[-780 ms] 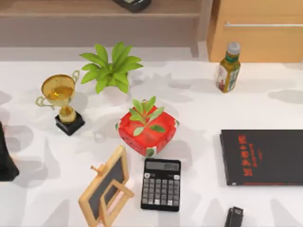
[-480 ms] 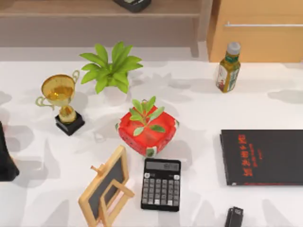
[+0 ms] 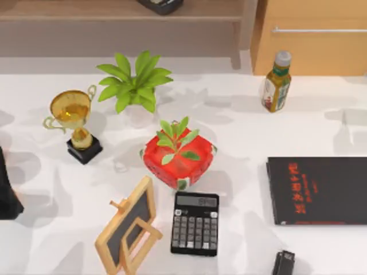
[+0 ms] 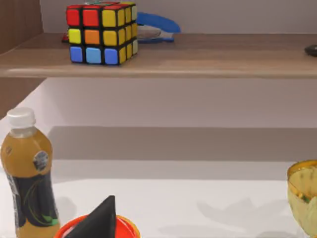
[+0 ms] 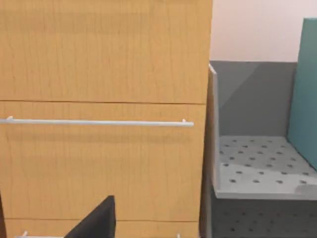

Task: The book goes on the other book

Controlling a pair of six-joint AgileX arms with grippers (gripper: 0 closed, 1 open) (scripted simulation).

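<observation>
top view: the other book (image 3: 319, 190), flat and black with red lettering, lies at about 4 o'clock on the white table (image 3: 241, 132), its right part cut off by the picture's right edge. the right gripper (image 3: 283, 263) shows as a dark block at the lower edge, near 5 o'clock, just below the black book's near left corner and apart from it; whether its fingers are released or clenched i cannot tell. the left arm (image 3: 7, 189) is a dark shape at the left edge, at 9 o'clock. around the middle stand a red planter (image 3: 178, 160) with a green sprout, a calculator (image 3: 195, 223) just below it at 6 o'clock, and a small framed chalkboard (image 3: 129, 226) at 7 o'clock. a gold trophy (image 3: 74, 123) sits at 10 o'clock, a leafy plant (image 3: 133, 85) at 11 o'clock, a juice bottle (image 3: 276, 82) at 1 o'clock. bare table lies between the calculator and the black book, and between the bottle and the book.

left wrist view: a dark fingertip (image 4: 99, 219) rises at the lower edge in front of another round red thing's rim (image 4: 126, 225); the hand's state cannot be told. the bottle (image 4: 28, 173) stands to one side, the trophy's cup (image 4: 304, 196) to the other. a colour cube (image 4: 101, 32) rests on a wooden shelf (image 4: 198, 57).

right wrist view: a dark fingertip (image 5: 96, 220) shows before a wooden drawer front (image 5: 104, 74) with a white handle bar (image 5: 96, 122). a teal surface (image 5: 304, 89), likely the book, stands upright on a grey perforated rack (image 5: 257, 166).
</observation>
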